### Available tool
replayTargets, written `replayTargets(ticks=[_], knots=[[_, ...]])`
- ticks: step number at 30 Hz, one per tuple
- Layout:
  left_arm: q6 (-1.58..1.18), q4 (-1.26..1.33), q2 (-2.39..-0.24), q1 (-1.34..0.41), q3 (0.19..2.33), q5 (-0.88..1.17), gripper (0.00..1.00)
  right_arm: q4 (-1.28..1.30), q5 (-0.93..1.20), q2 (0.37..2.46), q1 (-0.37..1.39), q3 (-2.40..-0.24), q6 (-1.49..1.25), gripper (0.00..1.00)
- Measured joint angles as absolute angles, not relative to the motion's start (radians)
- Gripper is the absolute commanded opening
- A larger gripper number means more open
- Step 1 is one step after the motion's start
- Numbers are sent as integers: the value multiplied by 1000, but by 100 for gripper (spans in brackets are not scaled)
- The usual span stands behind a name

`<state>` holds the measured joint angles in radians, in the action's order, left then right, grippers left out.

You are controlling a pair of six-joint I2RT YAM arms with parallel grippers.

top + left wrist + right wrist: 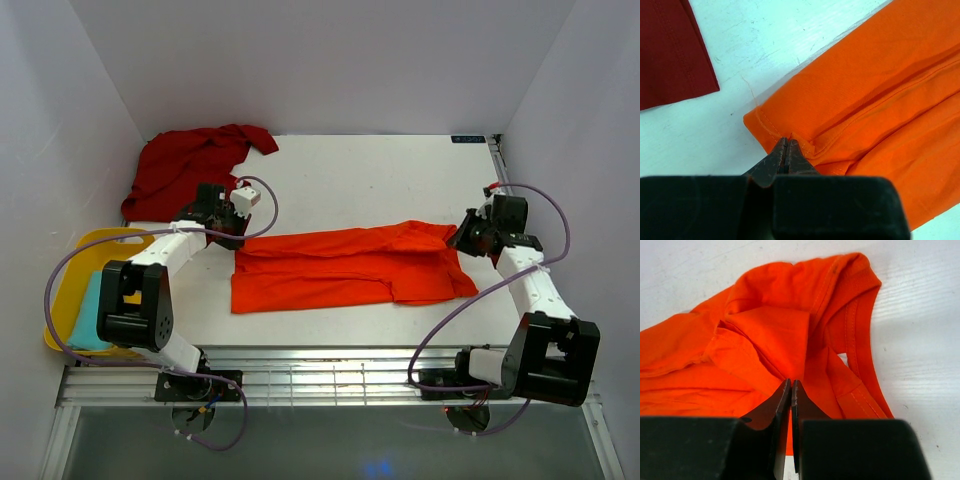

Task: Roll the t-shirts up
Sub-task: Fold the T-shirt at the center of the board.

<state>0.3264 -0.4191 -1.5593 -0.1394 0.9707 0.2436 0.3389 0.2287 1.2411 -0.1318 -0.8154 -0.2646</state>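
Pinching orange t-shirt, flat across the table, at both ends: hem corner in left gripper, collar end in right gripper, jaws pressed tight. Tiny bites, so could slip or bunch mid-roll. Farther back, crimson t-shirt heaped far left.

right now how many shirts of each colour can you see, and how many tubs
orange-red t-shirt: 1
dark red t-shirt: 1
yellow tub: 1
total: 3
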Motion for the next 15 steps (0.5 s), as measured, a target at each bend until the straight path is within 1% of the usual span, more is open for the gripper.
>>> replayTargets(ticks=[11, 15], knots=[[340, -419, -1557, -136, 971, 242, 0, 336, 200, 1207, -136, -710, -302, 8], [343, -423, -1553, -126, 972, 237, 0, 344, 200, 1164, -136, -700, -312, 8]])
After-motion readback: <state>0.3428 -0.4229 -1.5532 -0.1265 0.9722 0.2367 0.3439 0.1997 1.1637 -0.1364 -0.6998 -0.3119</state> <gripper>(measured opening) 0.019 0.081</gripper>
